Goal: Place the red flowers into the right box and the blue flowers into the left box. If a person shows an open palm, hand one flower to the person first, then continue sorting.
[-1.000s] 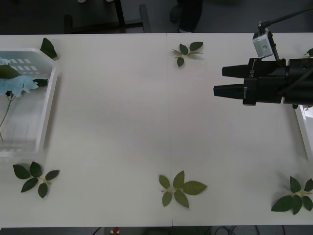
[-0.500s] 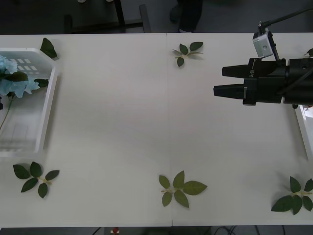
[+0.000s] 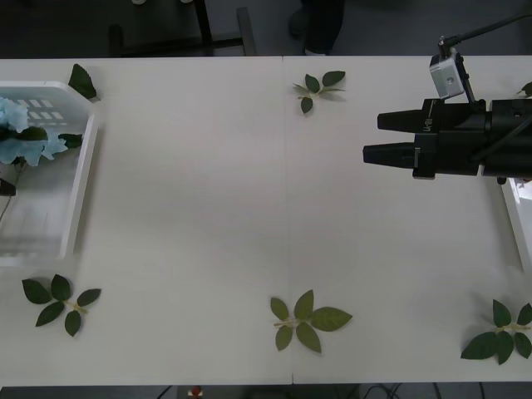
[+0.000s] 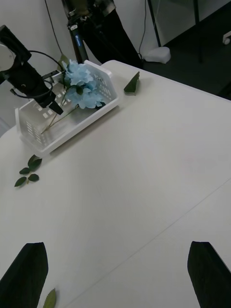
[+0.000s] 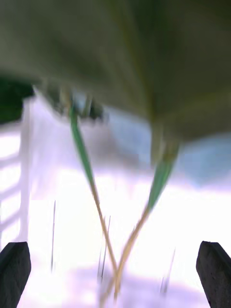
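Hovering over the left box (image 4: 72, 122), the left claw (image 4: 50, 103) stands open above the blue flowers (image 3: 23, 133) lying inside. Lifting straight up should spare the stems. The right claw (image 3: 371, 138), fingers parted and empty, waits above the desk (image 3: 249, 208).

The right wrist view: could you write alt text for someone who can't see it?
Pale blue flowers lie in a white slotted basket at the far end of a white table, with the left gripper over the stems. The right gripper's two black fingers stand apart, empty.
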Robot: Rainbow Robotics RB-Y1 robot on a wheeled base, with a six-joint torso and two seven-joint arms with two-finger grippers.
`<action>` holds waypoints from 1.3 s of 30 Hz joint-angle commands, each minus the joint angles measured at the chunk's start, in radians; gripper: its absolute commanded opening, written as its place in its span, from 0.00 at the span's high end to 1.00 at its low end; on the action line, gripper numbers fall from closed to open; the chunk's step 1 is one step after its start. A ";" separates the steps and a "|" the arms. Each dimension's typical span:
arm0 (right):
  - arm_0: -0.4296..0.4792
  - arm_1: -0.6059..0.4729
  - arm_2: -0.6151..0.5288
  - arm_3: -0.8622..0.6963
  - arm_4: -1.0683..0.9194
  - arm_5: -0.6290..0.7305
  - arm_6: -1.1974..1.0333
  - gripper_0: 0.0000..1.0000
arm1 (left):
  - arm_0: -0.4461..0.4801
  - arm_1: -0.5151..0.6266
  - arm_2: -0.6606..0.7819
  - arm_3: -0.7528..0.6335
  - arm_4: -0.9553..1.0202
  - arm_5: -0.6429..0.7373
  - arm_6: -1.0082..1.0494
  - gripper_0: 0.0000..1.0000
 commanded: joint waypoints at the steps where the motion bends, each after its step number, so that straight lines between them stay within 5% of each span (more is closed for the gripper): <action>1: -0.030 -0.037 -0.007 -0.017 -0.011 -0.008 0.028 0.15 | -0.084 0.113 0.009 -0.039 0.094 0.149 -0.066 0.00; 17: -0.030 -0.037 -0.007 -0.017 -0.011 -0.008 0.028 0.15 | -0.150 0.171 0.162 -0.056 0.529 0.506 -0.387 0.00; 31: -0.030 -0.037 -0.007 -0.017 -0.011 -0.008 0.028 0.15 | -0.153 -0.045 0.162 -0.105 0.925 0.463 -1.172 0.00; 39: -0.030 -0.037 -0.007 -0.017 -0.011 -0.008 0.028 0.15 | -0.176 -0.202 0.162 -0.160 0.930 0.373 -1.198 0.00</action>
